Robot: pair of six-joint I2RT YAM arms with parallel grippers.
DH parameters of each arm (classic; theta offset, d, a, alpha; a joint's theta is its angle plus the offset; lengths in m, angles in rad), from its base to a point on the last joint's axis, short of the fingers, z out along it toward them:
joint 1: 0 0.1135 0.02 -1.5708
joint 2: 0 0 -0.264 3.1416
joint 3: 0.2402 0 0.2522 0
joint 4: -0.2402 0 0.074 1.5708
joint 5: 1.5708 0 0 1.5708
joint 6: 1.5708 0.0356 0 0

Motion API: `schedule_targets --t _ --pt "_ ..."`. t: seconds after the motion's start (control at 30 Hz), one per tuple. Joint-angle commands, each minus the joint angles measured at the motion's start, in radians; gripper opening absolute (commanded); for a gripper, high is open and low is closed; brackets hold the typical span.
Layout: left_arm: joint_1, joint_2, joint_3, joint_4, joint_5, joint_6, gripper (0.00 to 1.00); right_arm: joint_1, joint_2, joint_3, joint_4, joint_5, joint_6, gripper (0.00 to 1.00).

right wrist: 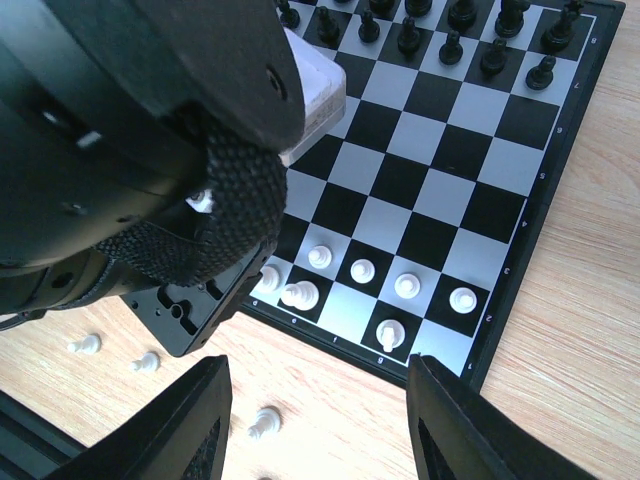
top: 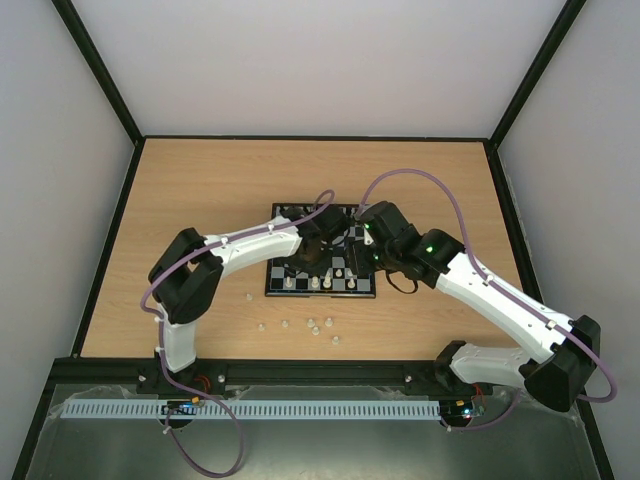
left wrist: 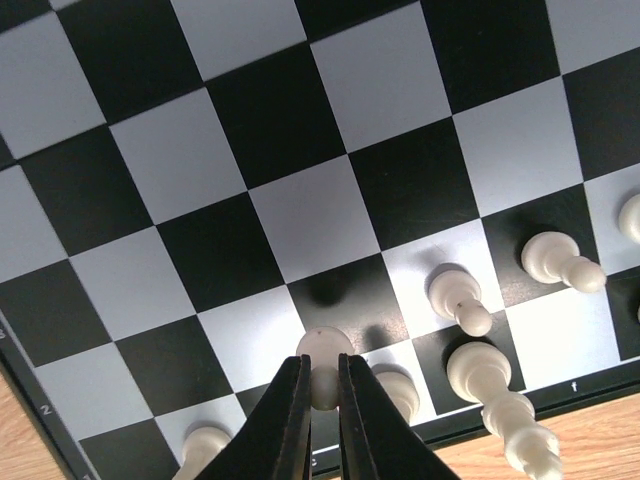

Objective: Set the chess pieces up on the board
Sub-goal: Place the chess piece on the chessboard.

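Over the board (left wrist: 300,230), a white pawn (left wrist: 324,345) sits clamped between left gripper (left wrist: 321,370) jaws.

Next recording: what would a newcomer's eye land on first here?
The left arm and right arm crowd over the board at mid-table, and the left jaws pinch a white piece over its near rows. Loose white pieces lie scattered on the table in front of it.

Bright, even light; soft shadows
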Motion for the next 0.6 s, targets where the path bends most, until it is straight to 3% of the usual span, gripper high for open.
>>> schedule_targets --t 0.0,0.57 --pt "-0.008 0.024 -0.026 0.031 0.027 -0.01 0.06 -0.006 -0.011 -0.001 -0.033 0.004 -0.001 0.49" --pt "-0.014 0.05 -0.021 0.049 0.036 -0.012 0.11 -0.005 -0.004 -0.011 -0.023 -0.004 -0.005 0.49"
